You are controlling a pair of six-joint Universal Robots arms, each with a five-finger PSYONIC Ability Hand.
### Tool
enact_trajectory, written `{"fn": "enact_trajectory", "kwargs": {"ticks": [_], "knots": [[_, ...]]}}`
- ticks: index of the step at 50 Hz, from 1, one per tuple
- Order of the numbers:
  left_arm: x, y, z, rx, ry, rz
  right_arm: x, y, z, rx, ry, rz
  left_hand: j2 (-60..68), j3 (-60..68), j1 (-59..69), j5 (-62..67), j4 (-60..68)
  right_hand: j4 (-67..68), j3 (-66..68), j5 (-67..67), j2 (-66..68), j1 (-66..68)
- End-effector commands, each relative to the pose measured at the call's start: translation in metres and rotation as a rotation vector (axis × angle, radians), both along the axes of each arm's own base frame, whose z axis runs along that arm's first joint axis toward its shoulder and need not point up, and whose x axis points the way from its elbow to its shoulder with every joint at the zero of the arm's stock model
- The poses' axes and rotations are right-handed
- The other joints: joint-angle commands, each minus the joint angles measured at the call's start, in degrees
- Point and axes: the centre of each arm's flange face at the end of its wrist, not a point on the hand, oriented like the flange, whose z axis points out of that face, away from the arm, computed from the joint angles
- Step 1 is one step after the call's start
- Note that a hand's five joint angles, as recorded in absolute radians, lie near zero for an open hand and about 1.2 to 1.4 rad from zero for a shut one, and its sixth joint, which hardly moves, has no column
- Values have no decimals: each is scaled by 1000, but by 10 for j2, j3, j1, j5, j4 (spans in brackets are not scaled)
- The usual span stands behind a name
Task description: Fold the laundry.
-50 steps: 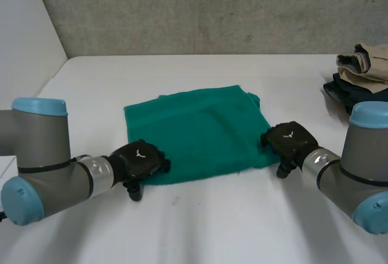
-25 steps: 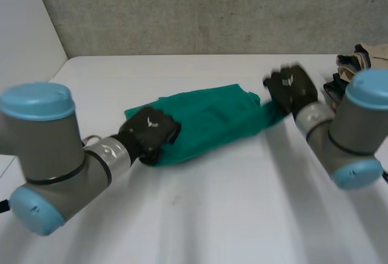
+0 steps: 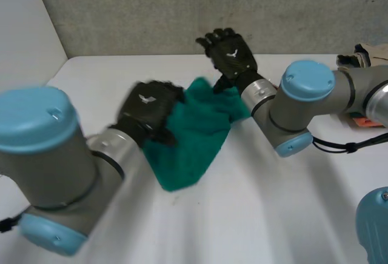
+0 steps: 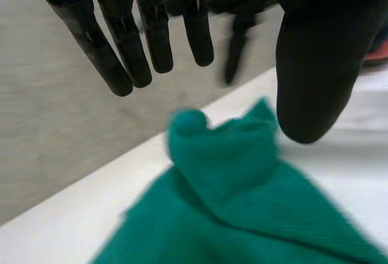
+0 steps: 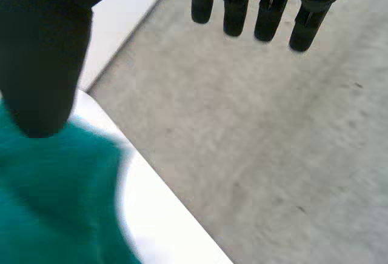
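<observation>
A green towel [image 3: 195,135] lies bunched on the white table [image 3: 273,209], its near part thrown over toward the far side. My left hand [image 3: 148,109] hovers over the towel's left edge. In the left wrist view its fingers [image 4: 124,55] are straight and spread, with the towel [image 4: 242,209] lying loose below them. My right hand [image 3: 231,55] is raised beyond the towel's far right corner. In the right wrist view its thumb [image 5: 42,58] and its straight fingers stand apart, and the towel [image 5: 51,203] is below the thumb, not held.
A pile of beige and dark clothes [image 3: 364,58] sits at the table's far right edge. A grey wall [image 3: 182,9] rises just behind the table. Bare table lies in front of the towel.
Both hands lifted the towel's near corners and swept them up and toward the far edge, then let go. The flat towel is now bunched, and both hands have opened.
</observation>
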Motion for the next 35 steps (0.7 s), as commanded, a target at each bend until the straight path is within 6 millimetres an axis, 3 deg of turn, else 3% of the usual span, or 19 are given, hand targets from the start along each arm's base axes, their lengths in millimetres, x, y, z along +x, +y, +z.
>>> {"fn": "enact_trajectory", "kwargs": {"ticks": [1, 4, 7, 15, 22, 29, 35], "knots": [[50, -51, 24, -53, 35, 124, -47, -5, 72, 43, -49, -146, -1, -1, 7, 4, 2, -49, -46, -43, -40, -38], [51, -67, 10, -15, 13, 52, -70, 2, 82, 129, -23, -222, 0, 1, 8, 6, 4, -49, -46, -43, -40, -38], [52, -80, -4, 22, -20, -4, -82, 12, 75, 225, 27, -259, -1, -1, 7, 4, 2, -49, -46, -43, -40, -38], [52, -131, -56, 106, -214, -93, -100, 63, 10, 642, 172, -269, -16, -16, -8, -11, -13, -49, -46, -43, -40, -38], [40, -153, -84, 87, -338, -206, -74, 96, -31, 757, 111, -157, -55, -55, -47, -49, -51, -29, -26, -23, -20, -18], [28, -162, -100, 67, -366, -264, -40, 99, -61, 711, 78, -77, -99, -99, -91, -93, -95, 46, 50, 52, 56, 57], [17, -161, -108, 61, -365, -282, -25, 93, -81, 678, 105, -82, -85, -85, -77, -80, -82, 82, 86, 88, 91, 93]]}}
